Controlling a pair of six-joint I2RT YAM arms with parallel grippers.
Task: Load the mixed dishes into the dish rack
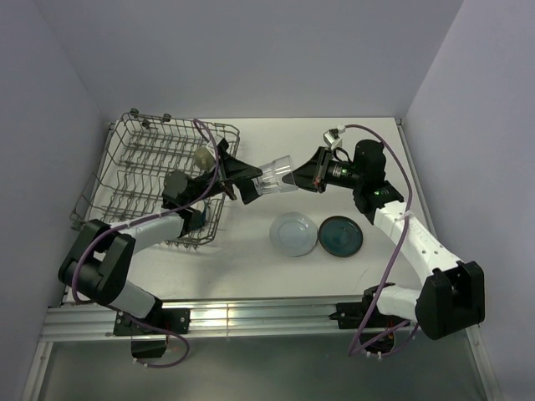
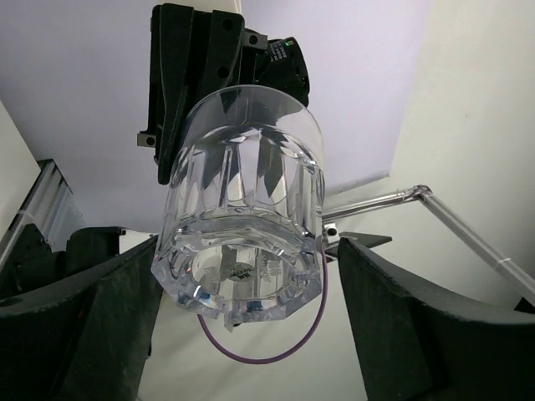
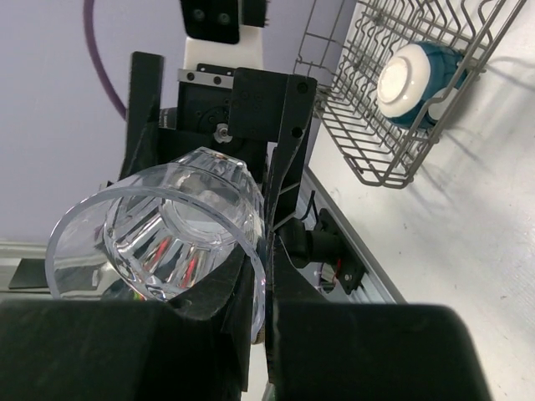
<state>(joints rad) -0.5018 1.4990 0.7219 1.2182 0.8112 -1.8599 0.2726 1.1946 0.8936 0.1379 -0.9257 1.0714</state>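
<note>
A clear glass tumbler (image 1: pixel 274 174) hangs sideways in mid-air between the two arms. My right gripper (image 1: pixel 294 179) is shut on its rim, one finger inside and one outside (image 3: pixel 266 276). The tumbler's faceted base (image 2: pixel 238 276) points at my left gripper (image 2: pixel 251 326), which is open, with a finger on either side of the base and a gap on the right. The pale blue plate (image 1: pixel 293 234) and the dark teal plate (image 1: pixel 340 236) lie flat on the table. The cream-inside bowl (image 3: pixel 414 75) rests in the dish rack (image 1: pixel 142 171). The mug is in the dish rack too.
The wire rack (image 3: pixel 359 142) fills the left side of the table, close behind my left arm. A purple cable (image 2: pixel 259 355) loops below the tumbler. An aluminium rail (image 1: pixel 251 317) runs along the near edge, and walls close in the table.
</note>
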